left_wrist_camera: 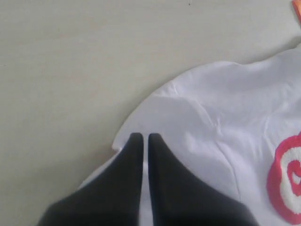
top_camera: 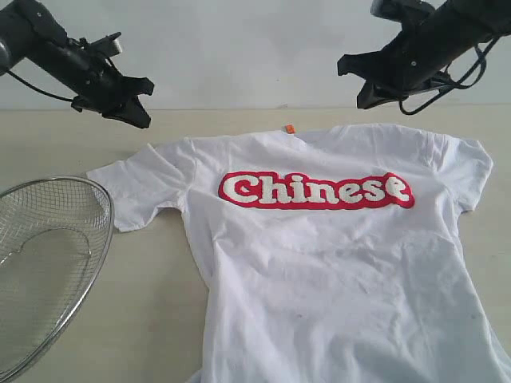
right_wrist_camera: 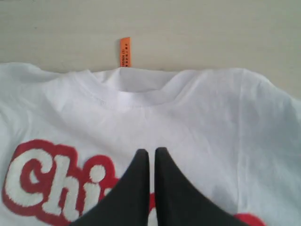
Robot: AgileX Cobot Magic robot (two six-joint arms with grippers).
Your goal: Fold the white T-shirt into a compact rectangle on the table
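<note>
The white T-shirt (top_camera: 335, 263) lies spread flat, front up, on the table (top_camera: 152, 303), its red "Chinese" banner (top_camera: 317, 191) across the chest and an orange neck tag (top_camera: 290, 128) at the collar. My left gripper (top_camera: 136, 116) hangs shut above the table, over the shirt's left sleeve (left_wrist_camera: 188, 122), holding nothing. My right gripper (top_camera: 366, 97) hangs shut high above the collar area and is empty too. In the right wrist view the black fingers (right_wrist_camera: 136, 188) point toward the collar (right_wrist_camera: 136, 94) and the tag (right_wrist_camera: 124, 52).
A round wire-mesh basket (top_camera: 48, 263) sits at the table's left edge, close to the shirt's left sleeve. Bare tabletop lies behind the collar and between basket and shirt body. A pale wall stands behind.
</note>
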